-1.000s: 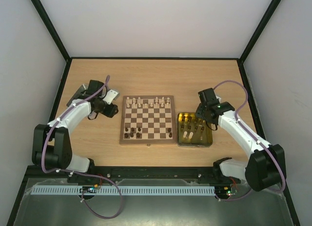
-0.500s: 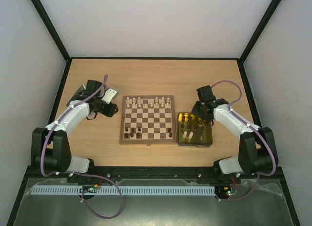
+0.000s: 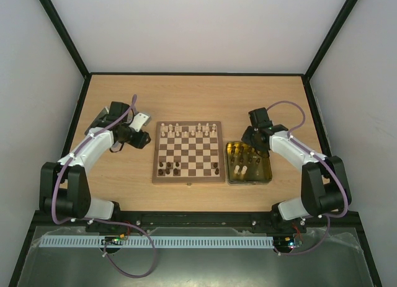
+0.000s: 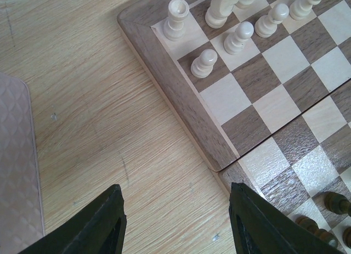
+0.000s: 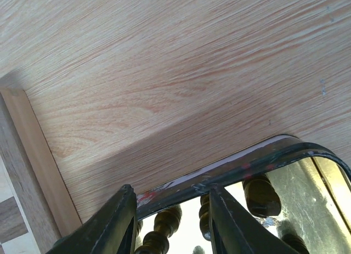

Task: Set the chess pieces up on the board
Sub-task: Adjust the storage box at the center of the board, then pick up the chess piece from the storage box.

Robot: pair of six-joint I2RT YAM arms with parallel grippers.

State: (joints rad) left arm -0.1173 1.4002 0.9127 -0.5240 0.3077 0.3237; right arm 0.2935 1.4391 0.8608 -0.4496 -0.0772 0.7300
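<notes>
The chess pieces (image 4: 204, 63) are in two places: some stand on the board (image 3: 188, 179) and some are in the tin (image 3: 248, 183). The board lies flat in the middle of the table (image 3: 186, 95). Pale pieces (image 3: 177, 131) stand along its far side, in the two rows there, with gaps between them. A few dark pieces (image 3: 169, 169) stand on its near side, most by the left corner and a couple by the right corner. The tin sits just to the right of the board, beside its near right corner. More pieces are in it, dark ones at the far end and pale ones nearer. The left gripper (image 4: 175, 188) hangs low over the table, just left of the board's far left corner. Its two fingers (image 4: 104, 226) are wide apart, with only bare wood between them. Its camera sees that corner of the board with several pale pieces on it. A silver lid (image 3: 142, 121) lies on the table just beyond this gripper. The right gripper (image 5: 170, 191) is over the far end of the tin, pointing down. Its fingers (image 5: 112, 226) are apart too — the tin's rim and some dark pieces show in the gap, lower down inside the tin. It holds nothing.
</notes>
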